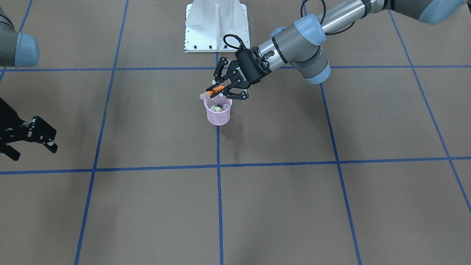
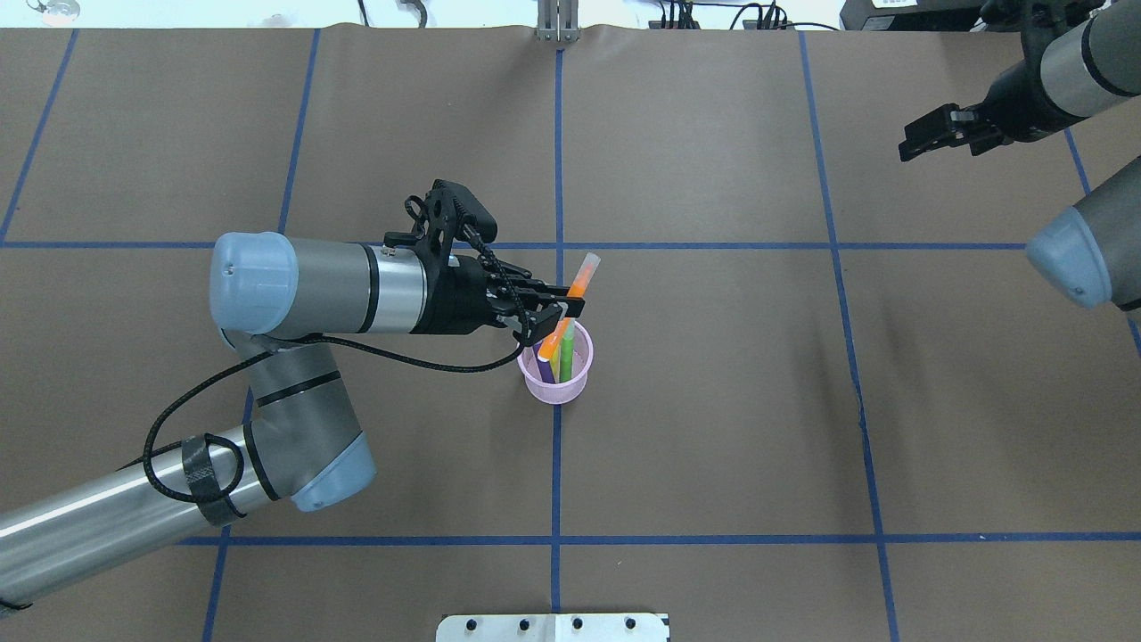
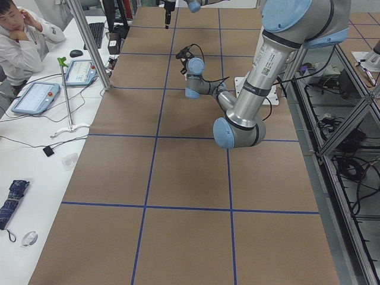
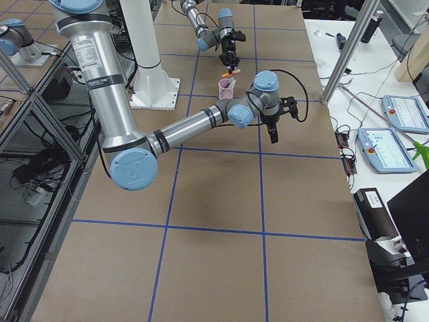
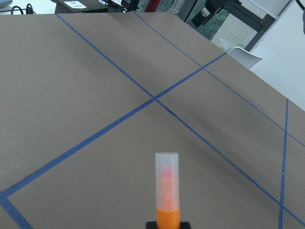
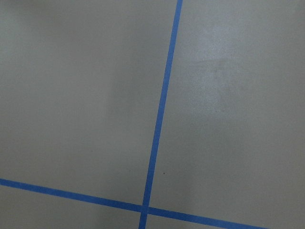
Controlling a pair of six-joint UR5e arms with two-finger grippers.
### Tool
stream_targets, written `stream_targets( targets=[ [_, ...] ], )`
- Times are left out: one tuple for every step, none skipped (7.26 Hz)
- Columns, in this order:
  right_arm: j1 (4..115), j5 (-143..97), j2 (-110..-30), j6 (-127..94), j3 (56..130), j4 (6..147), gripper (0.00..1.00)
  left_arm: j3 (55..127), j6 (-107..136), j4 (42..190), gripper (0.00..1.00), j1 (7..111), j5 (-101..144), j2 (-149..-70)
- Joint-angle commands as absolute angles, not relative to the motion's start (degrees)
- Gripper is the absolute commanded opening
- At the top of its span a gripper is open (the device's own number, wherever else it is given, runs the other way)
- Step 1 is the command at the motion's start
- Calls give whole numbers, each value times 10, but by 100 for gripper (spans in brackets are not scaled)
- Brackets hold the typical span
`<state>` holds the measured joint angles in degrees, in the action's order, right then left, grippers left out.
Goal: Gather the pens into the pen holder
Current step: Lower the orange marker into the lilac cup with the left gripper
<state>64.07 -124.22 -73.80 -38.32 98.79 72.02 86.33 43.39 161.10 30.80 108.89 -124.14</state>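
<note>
The pink mesh pen holder (image 1: pixel 218 116) stands upright at the table's middle, and also shows in the overhead view (image 2: pixel 578 379) and in the exterior right view (image 4: pixel 226 89). Purple, green and yellowish pens (image 2: pixel 562 358) stand in it. My left gripper (image 1: pixel 222 89) (image 2: pixel 560 314) is shut on an orange pen (image 1: pixel 214 90) (image 2: pixel 579 283) and holds it tilted just above the cup's rim. Its pale cap end points up and away, as the left wrist view (image 5: pixel 167 191) shows. My right gripper (image 1: pixel 34 151) (image 2: pixel 920 143) is open and empty, far off at the table's side.
The white robot base plate (image 1: pixel 217 25) stands behind the cup. Blue tape lines (image 1: pixel 219 191) cross the brown table. An operator (image 3: pixel 18 35) sits at a side table with tablets beyond the left end.
</note>
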Motion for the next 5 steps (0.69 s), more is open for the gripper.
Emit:
stream_targets(
  targets=[
    [641, -1242, -737, -383, 988, 720, 100, 843, 410, 1633, 0, 307, 1087, -1244],
    [640, -1242, -737, -383, 988, 720, 100, 830, 410, 1652, 12, 307, 1087, -1245],
    [640, -1242, -737, -383, 988, 720, 100, 829, 410, 1657, 34, 304, 1087, -1245],
    [641, -1242, -737, -383, 988, 720, 100, 829, 410, 1657, 64, 303, 1086, -1245],
    [641, -1242, -737, -383, 988, 720, 100, 828, 412, 1657, 98, 303, 1086, -1245]
  ],
)
